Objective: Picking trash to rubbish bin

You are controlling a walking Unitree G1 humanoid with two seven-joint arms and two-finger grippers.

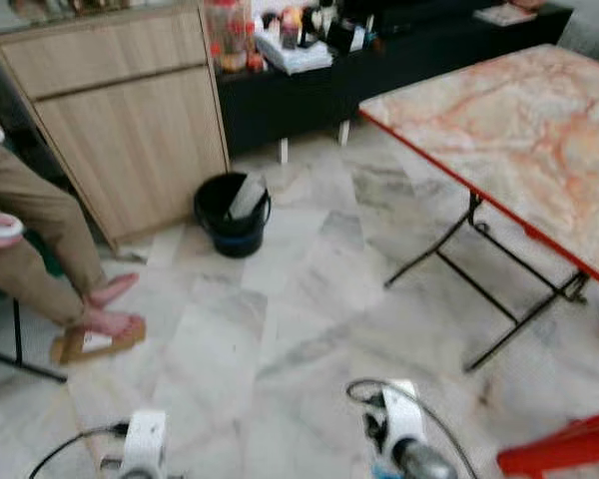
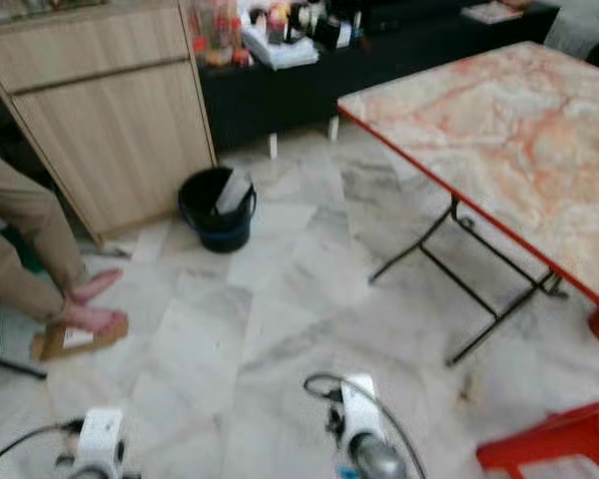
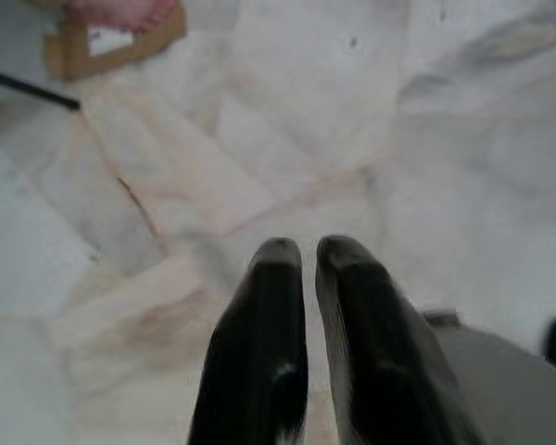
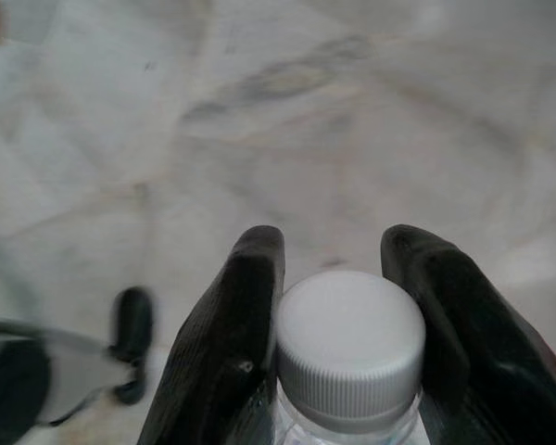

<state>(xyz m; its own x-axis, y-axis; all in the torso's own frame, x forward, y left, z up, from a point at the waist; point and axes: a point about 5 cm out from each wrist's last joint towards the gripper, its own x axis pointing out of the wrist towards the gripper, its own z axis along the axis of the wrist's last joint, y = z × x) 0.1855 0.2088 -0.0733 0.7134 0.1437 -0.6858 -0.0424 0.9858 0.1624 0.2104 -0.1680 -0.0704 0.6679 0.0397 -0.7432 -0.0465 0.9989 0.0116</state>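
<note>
The plastic bottle (image 4: pixel 350 357), clear-walled with a white ribbed cap, sat upright between the two black fingers of the right tool (image 4: pixel 352 306), which was clenched on it at the neck, one finger against each side of the cap. The tool was carried low at the near edge of the scene, over bare marble floor (image 1: pixel 309 289), on the right arm (image 1: pixel 404 439).

The left tool (image 3: pixel 306 306) was clenched on nothing, its fingers pressed nearly together above the floor, the left arm (image 1: pixel 143 444) held low at the near left.

The step in hand was judged to be the carry: trash secured, not yet delivered. The black rubbish bin (image 1: pixel 232 214) stood well apart from the bottle, far and slightly left, on the floor just beside the corner of a light wooden cabinet (image 1: pixel 130 120). A pale flat item leaned inside it.

The next move was judged to call for walking forward and left across open floor, then bringing the right tool over the bin's mouth before release.

Hazards noted: a seated person's legs (image 1: pixel 40 239) and bare feet (image 1: pixel 110 304), resting on a piece of cardboard (image 1: pixel 95 342), lay left of the route; a folding surface (image 1: pixel 519 130) with a marbled top and black legs stood to the right, a red stool (image 1: pixel 564 449) at near right.
</note>
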